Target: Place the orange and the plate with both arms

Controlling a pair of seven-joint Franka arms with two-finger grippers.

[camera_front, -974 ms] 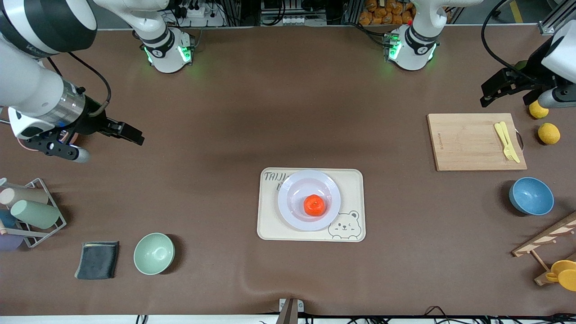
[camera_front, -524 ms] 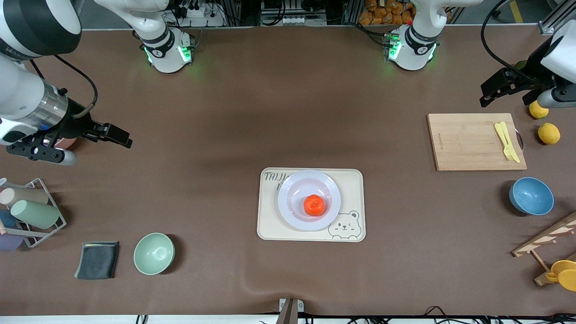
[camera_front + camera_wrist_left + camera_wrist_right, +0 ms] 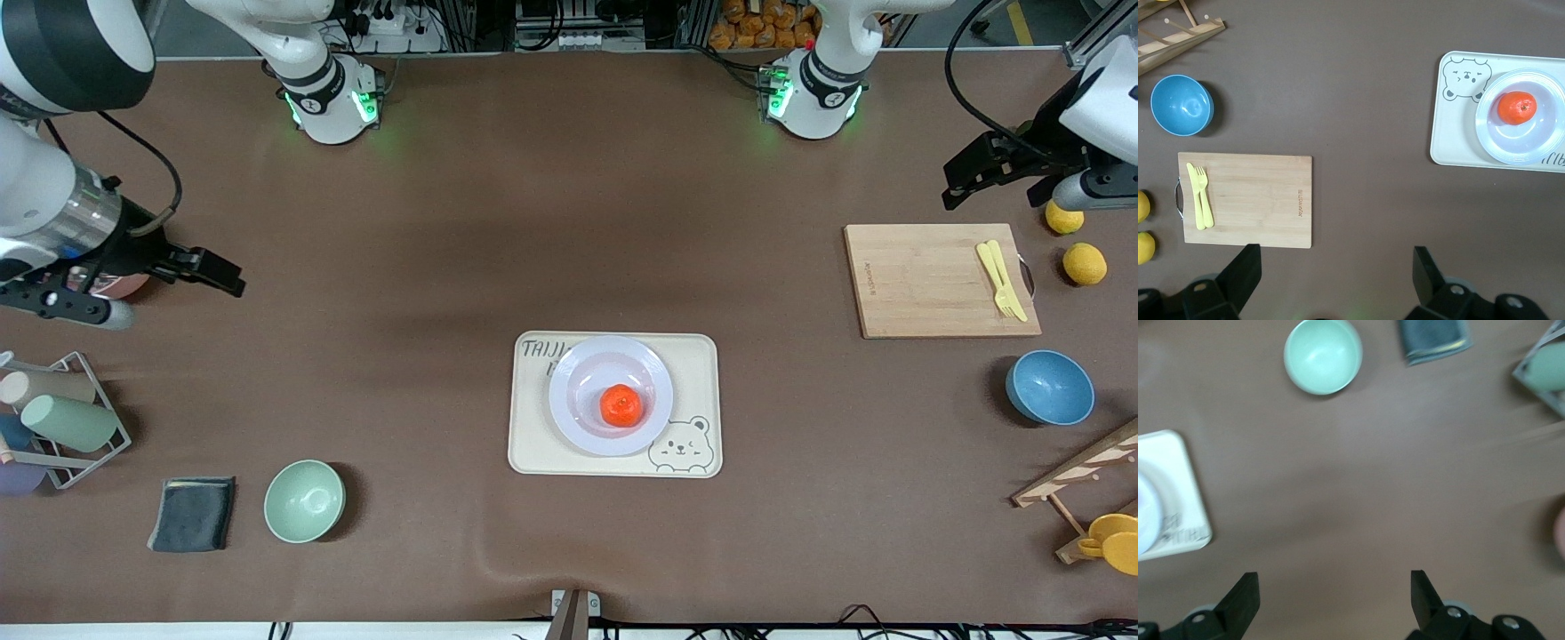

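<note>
The orange (image 3: 621, 405) sits in the plate (image 3: 569, 404). Your right gripper (image 3: 209, 272) and left gripper (image 3: 978, 173) hang spread wide, well apart from it at either table end.

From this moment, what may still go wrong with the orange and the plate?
1. The orange lies loose on the plate, near its centre; a bump might roll it off.
2. The plate overlaps the tray print and sits near one tray edge; a knock might slide it.
3. Both grippers, left and right, are open and far away, so neither could steady anything.
</note>
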